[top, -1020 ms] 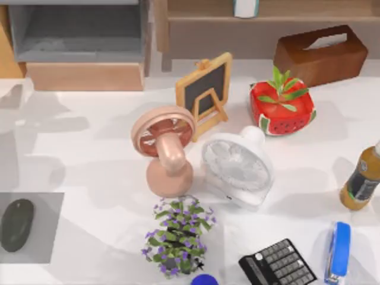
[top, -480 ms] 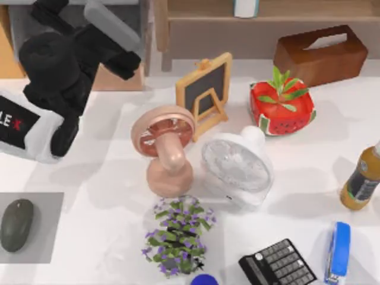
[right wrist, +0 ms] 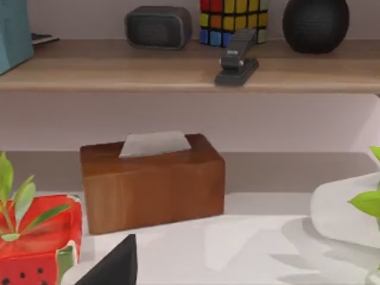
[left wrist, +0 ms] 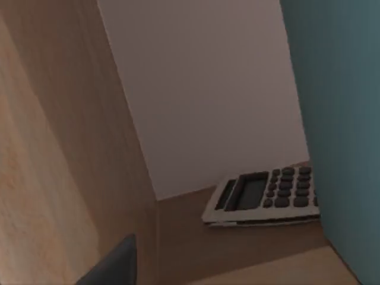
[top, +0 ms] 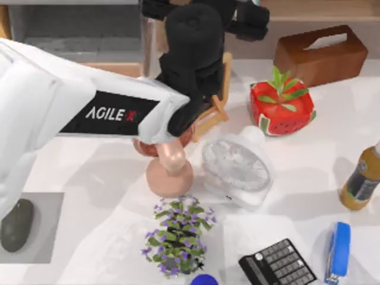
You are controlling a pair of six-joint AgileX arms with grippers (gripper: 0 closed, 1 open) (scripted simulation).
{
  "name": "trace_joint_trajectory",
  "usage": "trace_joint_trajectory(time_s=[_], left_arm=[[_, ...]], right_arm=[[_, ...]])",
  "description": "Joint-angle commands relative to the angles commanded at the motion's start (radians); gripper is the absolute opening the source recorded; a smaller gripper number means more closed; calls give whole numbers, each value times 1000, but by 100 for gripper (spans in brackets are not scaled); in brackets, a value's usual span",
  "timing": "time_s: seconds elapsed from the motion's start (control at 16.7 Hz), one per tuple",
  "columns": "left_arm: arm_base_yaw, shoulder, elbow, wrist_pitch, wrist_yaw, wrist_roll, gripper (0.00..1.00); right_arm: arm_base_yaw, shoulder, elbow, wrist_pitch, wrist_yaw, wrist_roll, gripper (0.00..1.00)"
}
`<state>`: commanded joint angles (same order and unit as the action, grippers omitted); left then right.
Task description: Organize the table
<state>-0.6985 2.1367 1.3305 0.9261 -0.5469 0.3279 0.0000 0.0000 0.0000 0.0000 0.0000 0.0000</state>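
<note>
Cluttered white worktop spread in front of the wooden shelf, apparently awaiting sorting into it. Left arm stretched long from the left side, passing above the pink fan. Left hand up at the shelf, looking into a compartment holding a grey calculator; open or closed, cannot tell. Right hand parked facing the tissue box; likewise cannot tell.

Bright even light; soft overlapping shadows on table; no glare
</note>
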Motion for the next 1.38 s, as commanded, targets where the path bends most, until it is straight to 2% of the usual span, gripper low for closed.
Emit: trace_joint_trajectory(time_s=[0.24, 0.48, 0.96, 1.38], left_arm=[[-55, 139, 277, -184, -127, -185, 100], [-81, 229, 457, -315, -186, -298, 100], [-80, 242, 488, -339, -189, -315, 100], [-61, 305, 600, -391, -167, -317, 100]], right_arm=[[0, 0, 0, 0, 0, 0, 100], [0, 0, 0, 0, 0, 0, 100], [0, 0, 0, 0, 0, 0, 100], [0, 0, 0, 0, 0, 0, 100]])
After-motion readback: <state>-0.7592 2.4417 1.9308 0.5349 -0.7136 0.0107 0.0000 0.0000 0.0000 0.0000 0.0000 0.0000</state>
